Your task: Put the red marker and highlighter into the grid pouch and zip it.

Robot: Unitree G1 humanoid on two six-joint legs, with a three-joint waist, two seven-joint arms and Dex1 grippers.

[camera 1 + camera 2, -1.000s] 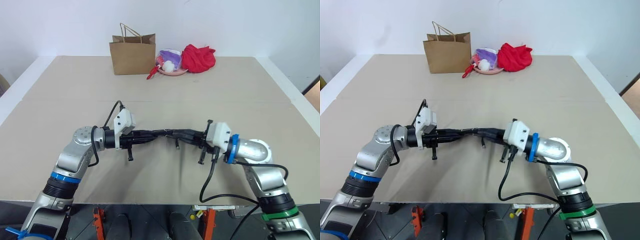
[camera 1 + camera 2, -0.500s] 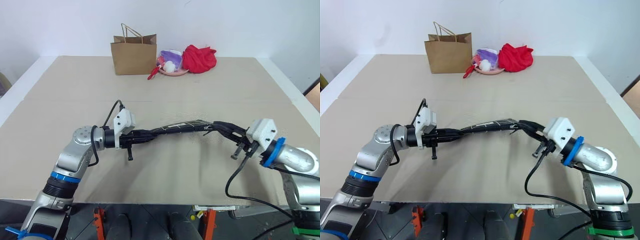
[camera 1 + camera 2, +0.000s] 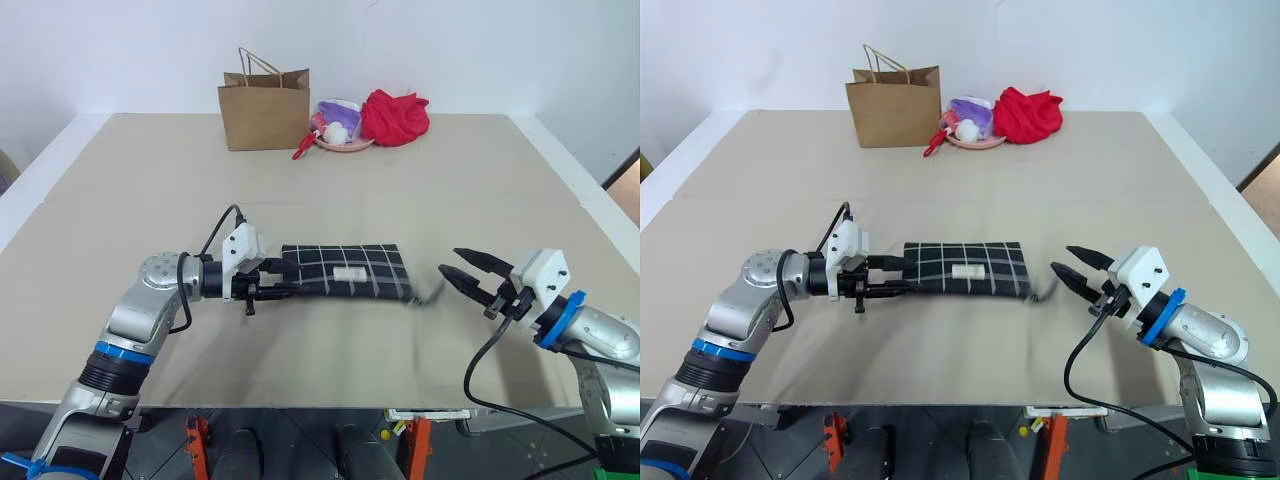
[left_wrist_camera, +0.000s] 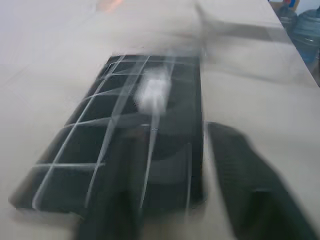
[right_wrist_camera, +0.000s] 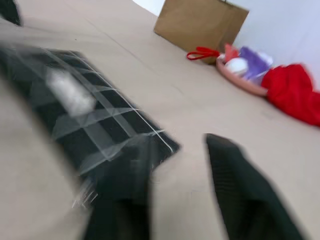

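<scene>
Flat rectangular black fabric grid pouch point(image 3: 345, 271) with white grid lines and a small white label lies on the tan table point(image 3: 450, 180), between my 2 arms, roughly centre. No bulge I can read; the red marker and highlighter are presumably inside, but I cannot confirm that, nor whether the zip is fully shut.

Left gripper point(image 3: 281, 279) sits at the pouch's left end, fingers parted and straddling the fabric edge rather than pinching it; in the left wrist view the pouch runs out between the 2 fingers. Right gripper point(image 3: 462, 270) hangs open, just beside the pouch's right end and apart from it. A small blurred thing point(image 3: 432, 293) trails off that right corner, possibly the zipper pull.

Handling judgement: light, limp cloth, it will sag and fold if lifted by 1 corner. It should not slip much and is not fragile. Best hold is a pinch on each short end, or 1 end pinned flat while the other gripper takes the pull.

Brown paper bag point(image 3: 265, 105), pink dish point(image 3: 343, 140) and red cloth point(image 3: 396, 117) sit well apart at the far edge.
</scene>
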